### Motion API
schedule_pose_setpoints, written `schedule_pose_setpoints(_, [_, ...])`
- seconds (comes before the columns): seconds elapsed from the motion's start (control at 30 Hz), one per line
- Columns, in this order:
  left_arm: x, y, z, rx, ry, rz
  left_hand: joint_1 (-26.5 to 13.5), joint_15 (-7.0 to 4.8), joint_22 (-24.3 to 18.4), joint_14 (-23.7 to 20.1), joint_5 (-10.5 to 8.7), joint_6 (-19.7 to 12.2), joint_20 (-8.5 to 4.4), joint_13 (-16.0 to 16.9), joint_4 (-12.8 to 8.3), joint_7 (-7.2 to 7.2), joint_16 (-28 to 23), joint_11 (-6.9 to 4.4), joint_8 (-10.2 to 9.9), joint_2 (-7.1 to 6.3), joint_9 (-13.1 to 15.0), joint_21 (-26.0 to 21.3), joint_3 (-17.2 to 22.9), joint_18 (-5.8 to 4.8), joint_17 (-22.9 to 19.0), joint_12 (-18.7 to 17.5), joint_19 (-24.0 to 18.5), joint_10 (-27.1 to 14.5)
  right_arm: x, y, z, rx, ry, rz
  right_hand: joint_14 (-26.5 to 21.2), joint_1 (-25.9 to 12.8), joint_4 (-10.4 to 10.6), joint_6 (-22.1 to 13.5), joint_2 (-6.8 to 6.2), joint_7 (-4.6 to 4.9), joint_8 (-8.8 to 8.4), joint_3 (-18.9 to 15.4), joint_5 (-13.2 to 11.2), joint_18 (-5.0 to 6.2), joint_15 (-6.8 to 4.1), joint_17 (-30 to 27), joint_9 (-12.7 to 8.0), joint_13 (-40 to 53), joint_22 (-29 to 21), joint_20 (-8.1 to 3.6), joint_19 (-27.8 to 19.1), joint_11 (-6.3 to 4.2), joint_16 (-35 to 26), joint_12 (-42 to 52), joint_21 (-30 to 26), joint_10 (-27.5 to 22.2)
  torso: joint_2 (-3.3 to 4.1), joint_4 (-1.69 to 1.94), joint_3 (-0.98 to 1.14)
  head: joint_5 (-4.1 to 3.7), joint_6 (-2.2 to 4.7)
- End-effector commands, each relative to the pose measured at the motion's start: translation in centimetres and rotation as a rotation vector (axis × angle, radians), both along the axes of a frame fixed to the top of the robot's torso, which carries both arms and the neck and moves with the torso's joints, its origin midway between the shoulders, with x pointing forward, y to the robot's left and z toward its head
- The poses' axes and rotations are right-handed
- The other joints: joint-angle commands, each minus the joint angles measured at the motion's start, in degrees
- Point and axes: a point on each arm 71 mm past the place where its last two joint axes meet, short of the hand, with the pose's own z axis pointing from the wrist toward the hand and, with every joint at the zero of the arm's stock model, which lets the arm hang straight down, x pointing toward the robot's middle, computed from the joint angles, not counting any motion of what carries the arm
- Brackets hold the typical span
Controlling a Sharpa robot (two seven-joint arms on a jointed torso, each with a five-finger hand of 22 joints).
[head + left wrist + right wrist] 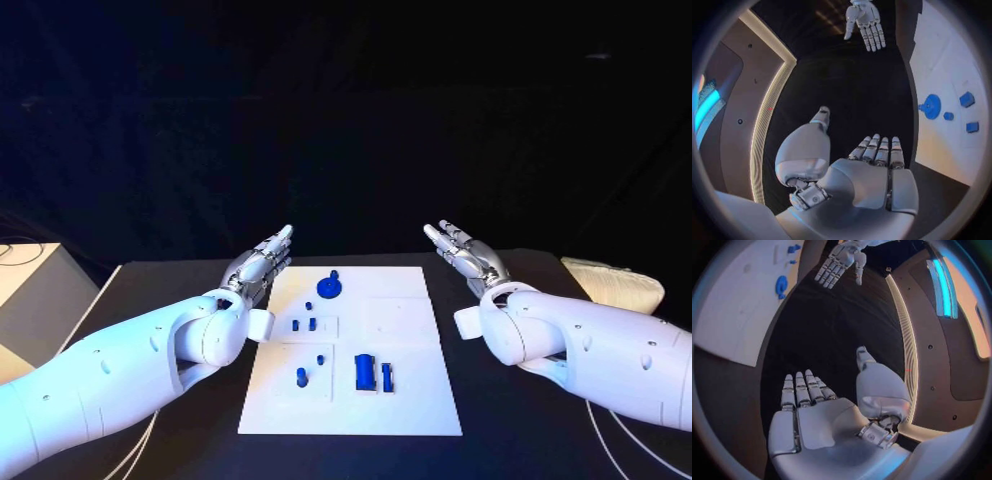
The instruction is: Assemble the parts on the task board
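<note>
My left hand (260,262) is up off the table at the left far corner of the task board (411,400), fingers straight and apart, holding nothing; the left wrist view confirms an empty flat palm (873,175). My right hand (469,255) mirrors it at the board's right far corner, fingers extended and spread, also empty; same in the right wrist view (811,415). Neither hand touches the board or any part. Task board lies flat in the middle of the black table (173,290), between my two arms. On it: a round blue disc part with a stub (330,288) near the far edge, two small blue pegs (303,324) side by side just left of centre, a small peg (320,359) below those, another small peg (302,377) nearer me, a larger blue block (365,372) at centre near side, with a thin blue bar (388,376) just beside it on its right. All parts sit apart from my hands.
</note>
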Motion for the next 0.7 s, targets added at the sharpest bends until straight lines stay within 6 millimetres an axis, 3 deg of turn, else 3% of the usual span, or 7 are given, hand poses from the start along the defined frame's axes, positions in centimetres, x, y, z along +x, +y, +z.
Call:
schedule_pose_setpoints(0.03, [-0.3, -0.5, 1.2, 0.017, -0.051, 0.108, -41.43, -1.30, -2.62, -6.86, -1.74, -7.16, -2.28, -0.55, -1.55, -1.60, -2.64, -1.51, -1.73, 1.59, -2.24, -1.74, -3.49, -2.09, -2.18, -0.65, -6.63, -11.50, -1.1, 1.0, 0.9, 0.098, -0.037, -0.098, -11.36, -36.29, -1.43, -7.59, 1.80, -1.66, -1.50, -4.13, -1.10, -1.71, -0.95, -3.74, -2.85, -1.51, -3.42, -1.90, -7.88, -1.24, -1.41, -0.74, -0.76, -15.42, -1.36, 0.68, -0.14, -0.63, 2.36])
schedule_pose_setpoints(0.13, [-1.1, -1.7, 2.0, 0.044, -0.074, 0.147, -41.43, -1.30, -2.62, -6.86, -1.74, -7.16, -2.28, -0.55, -1.55, -1.60, -2.64, -1.51, -1.73, 1.59, -2.24, -1.74, -3.49, -2.09, -2.18, -0.65, -6.63, -11.50, -2.1, 2.2, 1.6, 0.154, -0.038, -0.124, -11.36, -36.29, -1.43, -7.59, 1.80, -1.66, -1.50, -4.13, -1.10, -1.71, -0.95, -3.74, -2.85, -1.51, -3.42, -1.90, -7.88, -1.24, -1.41, -0.74, -0.76, -15.42, -1.79, 0.89, -0.18, -0.88, 3.31])
schedule_pose_setpoints(0.23, [-1.6, -2.4, 2.5, 0.063, -0.088, 0.171, -41.43, -1.30, -2.62, -6.86, -1.74, -7.16, -2.28, -0.55, -1.55, -1.60, -2.64, -1.51, -1.73, 1.59, -2.24, -1.74, -3.49, -2.09, -2.18, -0.65, -6.63, -11.50, -2.6, 2.7, 1.9, 0.179, -0.037, -0.136, -11.36, -36.29, -1.43, -7.59, 1.80, -1.66, -1.50, -4.13, -1.10, -1.71, -0.95, -3.74, -2.85, -1.51, -3.42, -1.90, -7.88, -1.24, -1.41, -0.74, -0.76, -15.42, -2.00, 1.00, -0.20, -1.00, 3.77])
schedule_pose_setpoints(0.7, [-3.1, -3.7, 3.4, 0.111, -0.116, 0.220, -41.43, -1.30, -2.62, -6.86, -1.74, -7.16, -2.28, -0.55, -1.55, -1.60, -2.64, -1.51, -1.73, 1.59, -2.24, -1.74, -3.49, -2.09, -2.18, -0.65, -6.63, -11.50, -2.9, 3.0, 2.2, 0.196, -0.036, -0.145, -11.36, -36.29, -1.43, -7.59, 1.80, -1.66, -1.50, -4.13, -1.10, -1.71, -0.95, -3.74, -2.85, -1.51, -3.42, -1.90, -7.88, -1.24, -1.41, -0.74, -0.76, -15.42, -2.01, 1.01, -0.20, -1.01, 3.81])
